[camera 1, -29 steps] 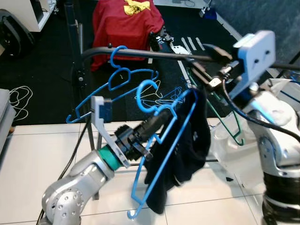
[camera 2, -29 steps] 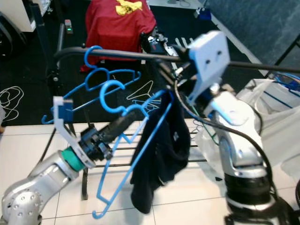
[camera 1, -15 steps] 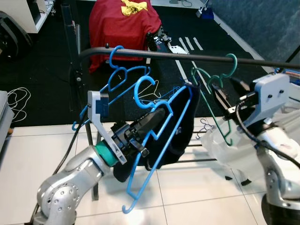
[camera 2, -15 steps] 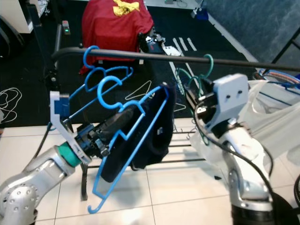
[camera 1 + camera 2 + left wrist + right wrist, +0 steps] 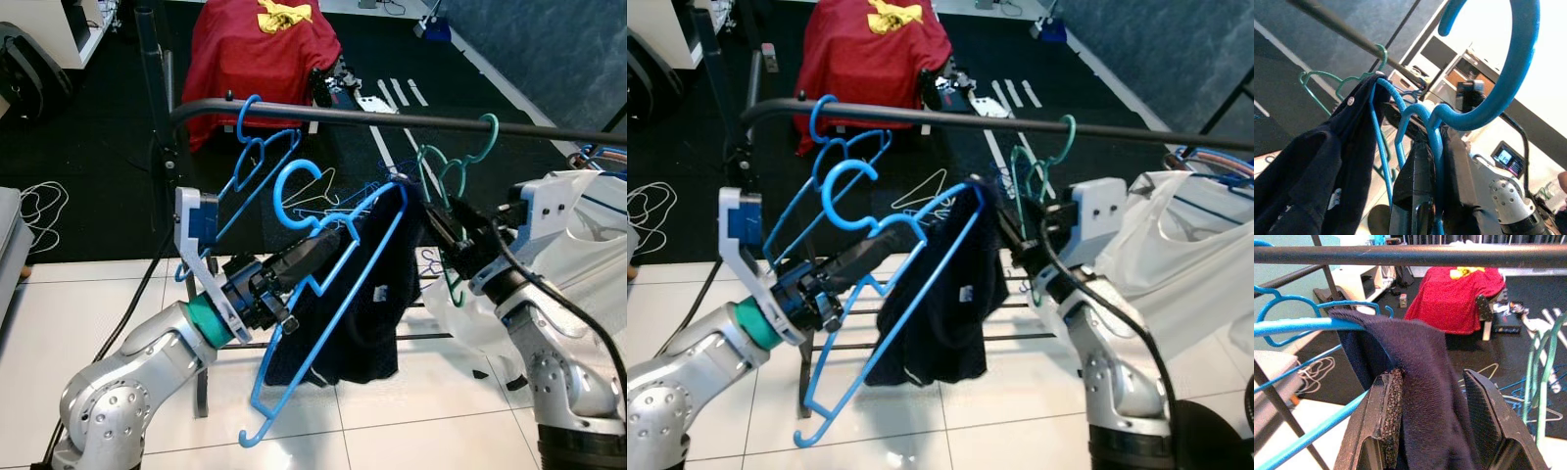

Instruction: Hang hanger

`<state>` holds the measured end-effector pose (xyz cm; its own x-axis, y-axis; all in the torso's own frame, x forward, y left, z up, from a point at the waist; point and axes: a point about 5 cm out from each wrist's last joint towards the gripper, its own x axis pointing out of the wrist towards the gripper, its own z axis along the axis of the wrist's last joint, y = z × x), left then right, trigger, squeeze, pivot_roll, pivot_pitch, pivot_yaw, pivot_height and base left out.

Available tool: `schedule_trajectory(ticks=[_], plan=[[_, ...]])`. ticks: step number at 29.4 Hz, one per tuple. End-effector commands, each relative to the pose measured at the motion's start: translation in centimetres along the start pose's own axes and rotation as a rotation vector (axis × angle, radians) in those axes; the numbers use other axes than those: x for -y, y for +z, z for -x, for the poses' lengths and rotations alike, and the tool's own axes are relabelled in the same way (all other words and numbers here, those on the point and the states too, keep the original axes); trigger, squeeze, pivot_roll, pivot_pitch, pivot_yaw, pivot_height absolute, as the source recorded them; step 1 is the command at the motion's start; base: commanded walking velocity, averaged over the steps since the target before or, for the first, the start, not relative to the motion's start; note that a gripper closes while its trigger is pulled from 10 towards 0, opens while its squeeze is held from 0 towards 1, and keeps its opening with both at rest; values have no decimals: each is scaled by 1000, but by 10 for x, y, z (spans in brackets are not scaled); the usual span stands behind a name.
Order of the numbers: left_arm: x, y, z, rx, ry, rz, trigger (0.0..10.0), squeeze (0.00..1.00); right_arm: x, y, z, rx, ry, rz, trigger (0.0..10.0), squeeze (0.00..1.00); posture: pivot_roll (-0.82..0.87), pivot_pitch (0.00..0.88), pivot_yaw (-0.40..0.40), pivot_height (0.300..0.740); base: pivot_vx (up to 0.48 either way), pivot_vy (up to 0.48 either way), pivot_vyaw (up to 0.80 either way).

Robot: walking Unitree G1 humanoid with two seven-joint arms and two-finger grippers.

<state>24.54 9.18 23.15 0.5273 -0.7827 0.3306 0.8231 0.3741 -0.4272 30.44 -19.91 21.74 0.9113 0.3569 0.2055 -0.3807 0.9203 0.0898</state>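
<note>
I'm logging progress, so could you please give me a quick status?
Left gripper shut on blue hanger, hook below the rail. Right gripper open around dark garment. Two hangers already on the rail.

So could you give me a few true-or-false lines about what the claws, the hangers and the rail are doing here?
1. The left claw holds the blue hanger that carries the dark garment. True.
2. That hanger's hook is already over the rail. False: the hook is below the rail, not on it.
3. A green hanger hangs on the rail. True.
4. The right claw is far from the garment. False: its fingers are around a fold of the cloth.
5. A red shirt is draped over something behind the rail. True.
6. The rail has no blue hanger on it. False: an empty blue hanger hangs there.
</note>
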Motion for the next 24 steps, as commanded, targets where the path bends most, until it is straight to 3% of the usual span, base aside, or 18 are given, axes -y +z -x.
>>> schedule_trajectory(ticks=[1,5,6,8,9,10,11,13,14,24], plan=[[14,8,-5,30,-100,-34,10000,0,4,-5,5,-24,-15,-22,10000,0,-53,81,-6,740,0,0,0],[15,8,-6,27,-108,-39,10000,0,4,-8,5,-30,-24,-20,10000,0,-54,81,-6,740,0,0,0],[16,8,-6,25,-117,-39,10000,0,5,-9,4,-33,-23,-23,8431,0,-51,79,-4,740,0,0,0],[17,8,-6,24,-124,-40,10000,0,6,-11,3,-38,-21,-25,8235,0,-50,79,-5,740,0,0,0],[19,9,-6,25,-133,-37,10000,0,8,-14,1,-60,-21,-13,4196,0,-48,79,-7,740,0,0,0],[19,9,-6,25,-134,-37,10000,0,9,-15,0,-65,-25,-8,3922,0,-47,79,-7,740,0,0,0],[20,9,-6,25,-137,-37,10000,0,10,-15,-1,-77,-31,4,1216,0,-46,78,-8,740,0,0,0],[20,9,-6,25,-137,-37,10000,0,10,-15,-1,-77,-31,4,1216,0,-46,78,-8,740,0,0,0],[20,9,-6,25,-138,-37,10000,0,11,-16,-1,-86,-36,18,0,0,-46,78,-8,740,0,0,0],[20,9,-6,25,-143,-37,10000,0,12,-14,-3,-85,-21,17,0,0,-47,78,-7,740,0,0,0]])
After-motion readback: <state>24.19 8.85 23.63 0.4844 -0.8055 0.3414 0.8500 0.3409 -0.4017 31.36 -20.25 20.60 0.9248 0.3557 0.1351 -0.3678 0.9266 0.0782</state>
